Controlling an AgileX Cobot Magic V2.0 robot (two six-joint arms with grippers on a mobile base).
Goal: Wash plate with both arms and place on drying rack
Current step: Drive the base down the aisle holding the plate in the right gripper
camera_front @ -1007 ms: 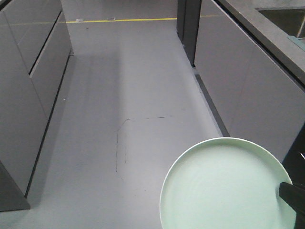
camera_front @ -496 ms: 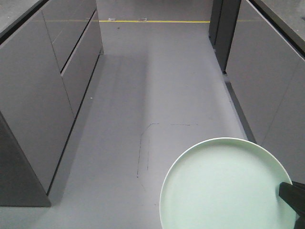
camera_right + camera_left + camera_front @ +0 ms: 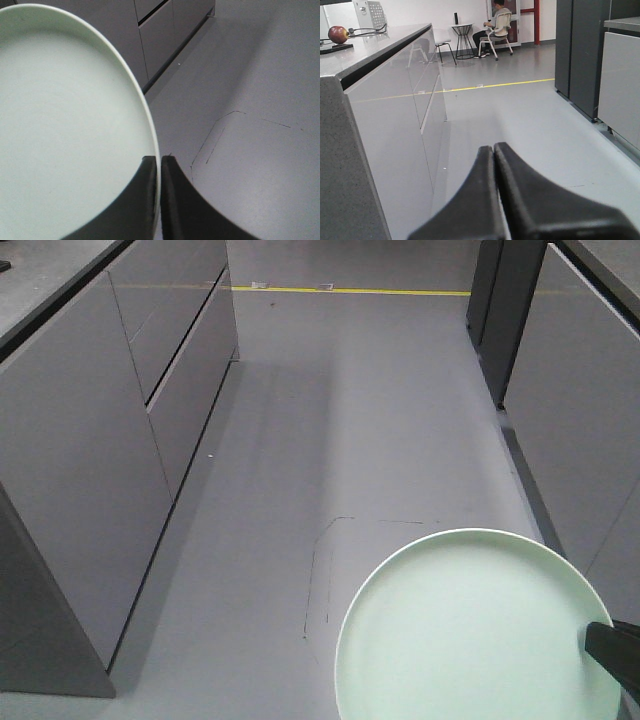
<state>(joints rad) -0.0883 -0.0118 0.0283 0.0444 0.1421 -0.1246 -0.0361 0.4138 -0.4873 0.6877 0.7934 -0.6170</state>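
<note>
floor [image 3: 400, 420] grey, yellow line [image 3: 350, 289] | cabinets [image 3: 90, 440] both sides | right claw [image 3: 159, 160] pinches plate [image 3: 470, 630]

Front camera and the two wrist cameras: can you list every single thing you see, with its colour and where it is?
plate: one, pale green, held over the floor, lower right of the front view.
cabinets: rows on both sides, grey, lining the aisle.
floor: grey, between the cabinets.
line: one, yellow, across the floor far ahead.
apple: one, red, on the left countertop.
person: one, light top, sitting at the far end.
table: one, small, black, beside the person.
left gripper: one, black, shut, holding nothing.
right gripper: one, black, shut on the plate's rim.
</note>
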